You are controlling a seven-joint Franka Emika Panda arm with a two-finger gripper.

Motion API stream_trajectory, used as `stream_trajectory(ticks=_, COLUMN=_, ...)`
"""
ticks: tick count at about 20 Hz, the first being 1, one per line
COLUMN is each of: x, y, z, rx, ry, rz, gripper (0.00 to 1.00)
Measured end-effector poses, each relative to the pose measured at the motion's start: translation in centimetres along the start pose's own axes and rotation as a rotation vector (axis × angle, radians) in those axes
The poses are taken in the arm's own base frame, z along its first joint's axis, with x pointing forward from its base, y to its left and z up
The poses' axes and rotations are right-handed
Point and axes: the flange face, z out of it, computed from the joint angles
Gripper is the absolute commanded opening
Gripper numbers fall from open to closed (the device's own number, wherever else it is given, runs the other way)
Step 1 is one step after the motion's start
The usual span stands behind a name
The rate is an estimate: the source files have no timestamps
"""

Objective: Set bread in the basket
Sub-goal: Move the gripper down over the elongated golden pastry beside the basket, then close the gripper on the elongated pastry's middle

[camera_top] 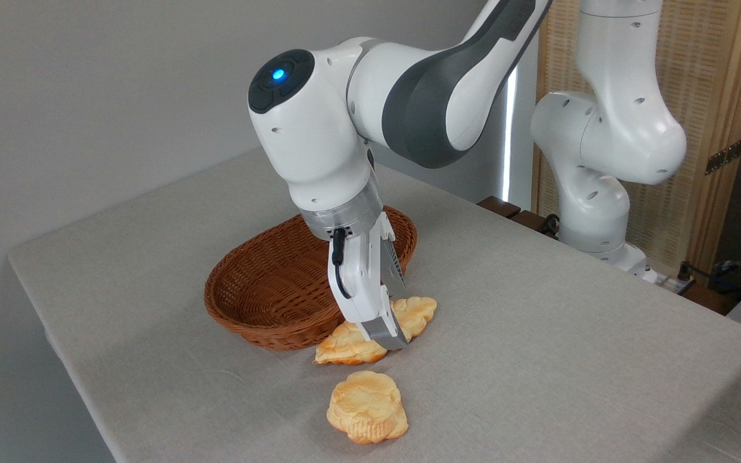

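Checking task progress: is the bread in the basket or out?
Out. The bread lies on the table beside the basket, with the end effector down on it.

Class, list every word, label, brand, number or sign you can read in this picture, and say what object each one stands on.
None: no readable text, brand or number shows anywhere.
The arm bears only a round blue light, no lettering.
The bread, basket, bun and table are unmarked.
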Motion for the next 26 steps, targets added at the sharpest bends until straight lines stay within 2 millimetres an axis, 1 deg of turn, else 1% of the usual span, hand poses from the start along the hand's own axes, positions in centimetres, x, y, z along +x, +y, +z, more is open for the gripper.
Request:
stream_trajectory(ticks=7, x=0.1, y=-0.4, z=1.7, rx=0.029, ry=-0.002, rz=0.027, gripper=1.0)
stream_trajectory(ticks=12, x=0.6, y=-0.5, z=2.1, rx=0.042, ry=-0.006, rz=0.038, gripper=1.0)
stream_trajectory(ticks=13, x=0.7, y=-0.6, z=2.2, rx=0.051, ry=-0.006, rz=0.04, gripper=0.93)
stream_trajectory(ticks=14, x=0.8, y=-0.7, z=2.3, rx=0.059, ry=-0.007, rz=0.04, gripper=0.73)
stream_trajectory(ticks=15, x=0.7, y=-0.7, z=2.5, rx=0.062, ry=-0.007, rz=0.04, gripper=0.65)
stream_trajectory(ticks=16, x=0.7, y=-0.7, z=2.6, rx=0.063, ry=-0.007, rz=0.04, gripper=0.51)
stream_trajectory(ticks=17, x=0.7, y=-0.7, z=2.7, rx=0.064, ry=-0.007, rz=0.039, gripper=0.45)
stream_trajectory(ticks=18, x=0.7, y=-0.7, z=2.7, rx=0.065, ry=-0.007, rz=0.039, gripper=0.33)
stream_trajectory(ticks=20, x=0.7, y=-0.7, z=2.7, rx=0.065, ry=-0.007, rz=0.039, gripper=0.24)
stream_trajectory(ticks=26, x=0.8, y=-0.7, z=2.8, rx=0.064, ry=-0.007, rz=0.04, gripper=0.24)
